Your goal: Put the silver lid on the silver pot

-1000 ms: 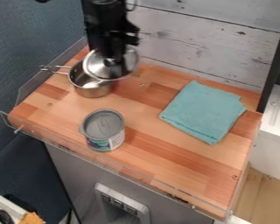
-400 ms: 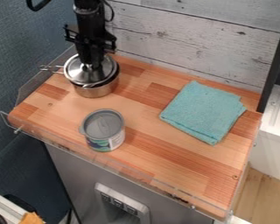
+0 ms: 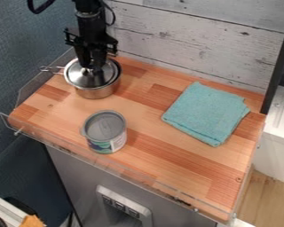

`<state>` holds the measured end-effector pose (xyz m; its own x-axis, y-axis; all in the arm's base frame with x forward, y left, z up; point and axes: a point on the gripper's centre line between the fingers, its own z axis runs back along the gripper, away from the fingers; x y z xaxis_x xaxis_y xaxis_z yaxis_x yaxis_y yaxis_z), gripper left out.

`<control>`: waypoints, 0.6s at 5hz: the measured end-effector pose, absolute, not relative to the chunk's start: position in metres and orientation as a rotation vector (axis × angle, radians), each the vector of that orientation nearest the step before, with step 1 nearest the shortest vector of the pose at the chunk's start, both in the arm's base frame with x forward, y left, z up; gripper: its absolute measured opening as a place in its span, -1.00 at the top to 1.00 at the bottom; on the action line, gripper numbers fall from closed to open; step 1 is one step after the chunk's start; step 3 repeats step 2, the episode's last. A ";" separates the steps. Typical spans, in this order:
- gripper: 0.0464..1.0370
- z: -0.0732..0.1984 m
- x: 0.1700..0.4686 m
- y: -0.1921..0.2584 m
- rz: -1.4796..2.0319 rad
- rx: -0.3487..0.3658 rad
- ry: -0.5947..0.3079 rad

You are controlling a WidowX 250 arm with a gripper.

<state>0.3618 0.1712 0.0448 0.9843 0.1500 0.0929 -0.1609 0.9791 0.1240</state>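
The black gripper (image 3: 92, 66) hangs at the upper left, low over the knob of the silver lid (image 3: 79, 79). Its two fingers stand slightly apart around the knob, which they largely hide. The lid rests on top of the silver pot (image 3: 98, 92), close to level, and covers the pot's opening. The pot stands upright near the back left corner of the wooden top, its wire handle pointing left.
A can (image 3: 106, 133) with a grey top stands in front of the pot. A folded teal cloth (image 3: 207, 113) lies at the right of the wooden surface (image 3: 147, 153). Low clear guards run along its left and front edges, and a whitewashed plank wall (image 3: 191, 44) rises behind.
The gripper brought the lid left and down over the pot. Most recently the lid settled lower onto the rim, and the fingers parted a little.
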 end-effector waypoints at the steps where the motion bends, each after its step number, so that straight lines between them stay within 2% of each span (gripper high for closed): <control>1: -0.71 0.050 0.359 0.173 0.185 0.094 -0.079; 2: -0.96 0.081 0.355 0.176 0.208 0.138 -0.103; 3: -0.96 0.081 0.355 0.176 0.208 0.138 -0.103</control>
